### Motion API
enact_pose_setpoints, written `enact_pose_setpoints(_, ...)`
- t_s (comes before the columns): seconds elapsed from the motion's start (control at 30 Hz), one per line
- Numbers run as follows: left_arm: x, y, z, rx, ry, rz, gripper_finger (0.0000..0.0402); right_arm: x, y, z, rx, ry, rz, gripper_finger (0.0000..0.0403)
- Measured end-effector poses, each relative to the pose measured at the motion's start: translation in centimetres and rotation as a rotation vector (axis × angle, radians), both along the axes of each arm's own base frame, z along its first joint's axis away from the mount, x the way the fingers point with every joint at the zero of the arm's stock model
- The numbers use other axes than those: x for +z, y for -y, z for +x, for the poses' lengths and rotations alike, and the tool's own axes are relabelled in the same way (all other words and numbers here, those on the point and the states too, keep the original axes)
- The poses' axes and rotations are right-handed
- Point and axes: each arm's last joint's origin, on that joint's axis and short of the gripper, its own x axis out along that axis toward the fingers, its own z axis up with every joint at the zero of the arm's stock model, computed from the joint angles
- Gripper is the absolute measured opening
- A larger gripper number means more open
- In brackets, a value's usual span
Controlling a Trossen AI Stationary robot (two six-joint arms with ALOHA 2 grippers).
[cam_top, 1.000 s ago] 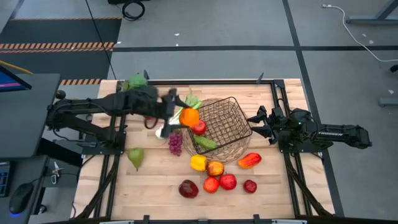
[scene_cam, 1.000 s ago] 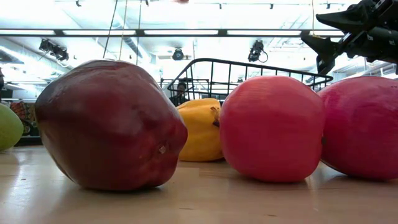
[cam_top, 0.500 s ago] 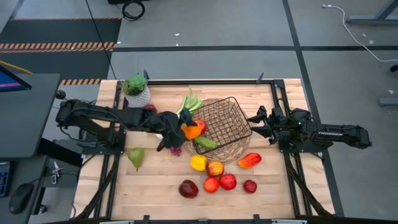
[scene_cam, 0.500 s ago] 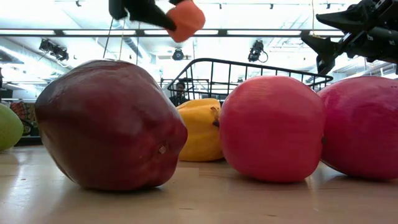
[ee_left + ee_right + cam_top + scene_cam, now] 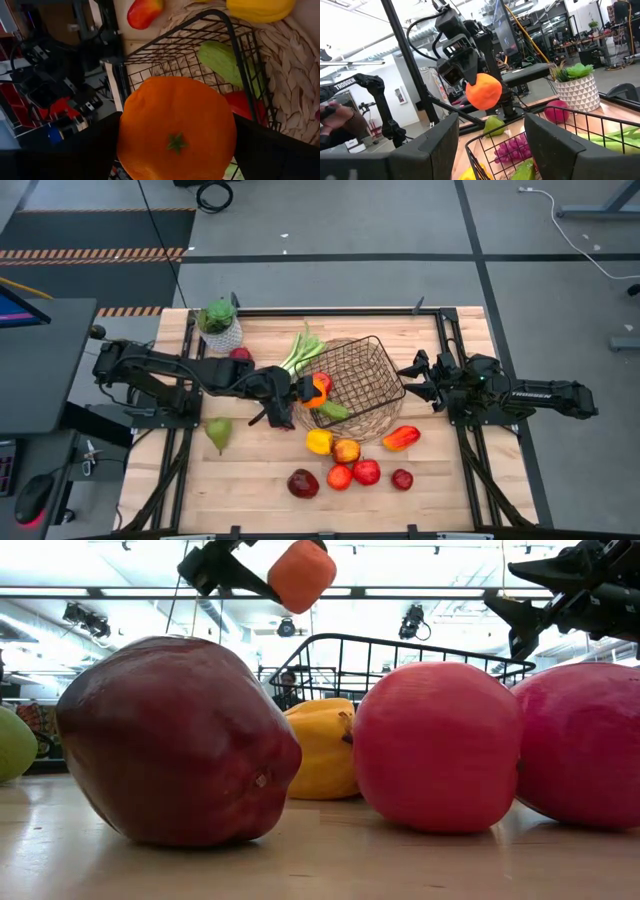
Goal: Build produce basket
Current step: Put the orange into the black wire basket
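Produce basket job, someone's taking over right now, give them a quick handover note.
Left gripper: shut on the orange, held in the air over the near rim of the basket.
Right gripper: waiting beside the basket's other side, holding nothing.
Done: a green vegetable and a red piece lie in the basket.
Left: release the orange, then load the pear, yellow pepper, red-orange pepper, the apples in front, grapes and leek.

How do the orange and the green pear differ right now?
The orange is round and held in the left gripper above the basket edge; the green pear is tapered and lies on the table, away from the basket. Both are outside the basket.
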Motion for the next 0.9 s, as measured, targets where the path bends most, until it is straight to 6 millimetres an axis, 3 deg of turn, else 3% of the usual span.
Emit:
enact_pose_setpoints(0.17, 0.0, 0.0, 0.0, 0.050, 0.011, -0.062, 0.0337, 0.0, 0.0, 0.0, -0.001, 0.000, 0.000, 0.0231)
enact_pose_setpoints(0.23, 0.1, 0.0, 0.1, 0.150, 0.046, -0.188, 0.0337, 0.0, 0.0, 0.0, -0.001, 0.000, 0.000, 0.0231)
enact_pose_setpoints(0.37, 1.5, -0.8, 1.9, 0.386, 0.325, -0.532, 0.0337, 0.0, 0.0, 0.0, 0.000, 0.000, 0.000, 0.0231)
enact_pose_setpoints(0.47, 1.1, -2.0, 3.2, 0.523, 0.397, -0.705, 0.0337, 0.0, 0.0, 0.0, -0.001, 0.000, 0.000, 0.0231)
enact_pose_setpoints(0.67, -2.2, -3.7, 7.6, 0.705, 0.249, -0.760, 0.0337, 0.1, 0.0, 0.0, 0.000, 0.007, -0.001, 0.0231)
enact_pose_setpoints(0.9, -3.5, -6.2, 12.4, 0.869, 0.055, -0.782, 0.0337, 0.1, 0.0, 0.0, -0.003, 0.006, -0.001, 0.0231)
